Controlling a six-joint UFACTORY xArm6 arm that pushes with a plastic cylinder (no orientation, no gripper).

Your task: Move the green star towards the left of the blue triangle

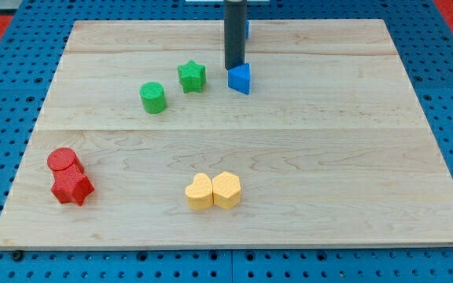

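The green star [191,76] lies on the wooden board [329,157] in the upper middle. The blue triangle [241,78] sits a short gap to its right. My tip [233,67] comes down from the view's top and stands just above and left of the blue triangle, touching or nearly touching it, and to the right of the green star. Another blue block [247,28] shows partly behind the rod at the view's top.
A green cylinder [153,97] lies below and left of the star. A red cylinder [64,161] and a red star [72,188] touch at the lower left. A yellow heart and a yellow hexagon touch at the bottom middle.
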